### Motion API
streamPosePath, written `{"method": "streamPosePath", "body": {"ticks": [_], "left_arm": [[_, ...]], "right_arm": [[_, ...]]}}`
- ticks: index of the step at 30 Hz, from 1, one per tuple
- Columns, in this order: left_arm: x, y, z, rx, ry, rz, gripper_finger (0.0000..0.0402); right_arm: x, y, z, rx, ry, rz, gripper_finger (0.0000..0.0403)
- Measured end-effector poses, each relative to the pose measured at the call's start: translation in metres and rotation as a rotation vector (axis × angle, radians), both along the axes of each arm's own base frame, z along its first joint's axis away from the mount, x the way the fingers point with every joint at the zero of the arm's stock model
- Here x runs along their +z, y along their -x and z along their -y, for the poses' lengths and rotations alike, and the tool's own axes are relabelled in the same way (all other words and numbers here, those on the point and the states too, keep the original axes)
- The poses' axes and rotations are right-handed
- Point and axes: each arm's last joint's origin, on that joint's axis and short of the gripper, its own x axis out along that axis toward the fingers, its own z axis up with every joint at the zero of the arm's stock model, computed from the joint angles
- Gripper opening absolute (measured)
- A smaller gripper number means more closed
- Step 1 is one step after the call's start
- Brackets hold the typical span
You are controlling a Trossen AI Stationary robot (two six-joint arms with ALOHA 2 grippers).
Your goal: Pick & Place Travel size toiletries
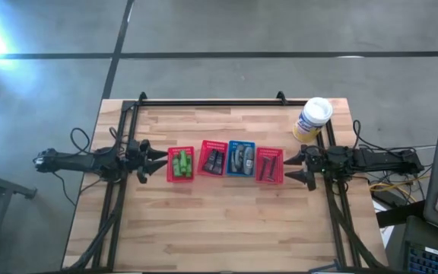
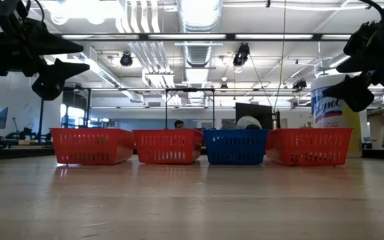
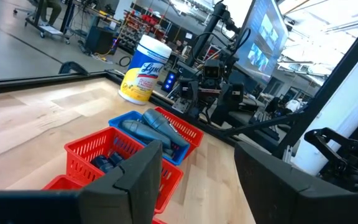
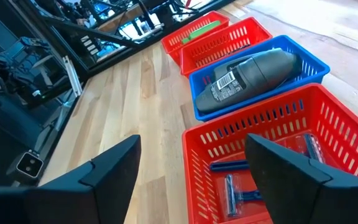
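Observation:
The travel size toiletries lie sorted in a row of mesh baskets at mid-table. Green tubes [image 1: 179, 162] fill the left red basket [image 1: 170, 173], and small black tubes [image 1: 214, 161] the red basket beside it. Grey bottles [image 4: 253, 74] lie in the blue basket [image 4: 303, 62], and blue razors [image 4: 247, 186] in the right red basket [image 4: 197, 149]. My left gripper [image 1: 158, 162] hangs open just left of the row, above the table. My right gripper [image 1: 293, 167] hangs open just right of it, tipped slightly down over the razor basket's end. Neither holds anything.
A large white canister with a blue and yellow label [image 1: 312, 119] stands upright at the table's far right. A black frame rail [image 1: 204, 103] runs along the far edge. Bare wood lies between the baskets and the near edge.

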Motion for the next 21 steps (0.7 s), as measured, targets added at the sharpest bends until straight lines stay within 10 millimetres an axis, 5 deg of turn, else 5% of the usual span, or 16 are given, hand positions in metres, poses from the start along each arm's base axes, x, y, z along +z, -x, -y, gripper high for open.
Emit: {"method": "streamPosePath", "body": {"ticks": [21], "left_arm": [[0.0, 0.0, 0.0, 0.0, 0.0, 0.0, 0.0207]], "right_arm": [[0.0, 0.0, 0.0, 0.0, 0.0, 0.0, 0.0233]]}}
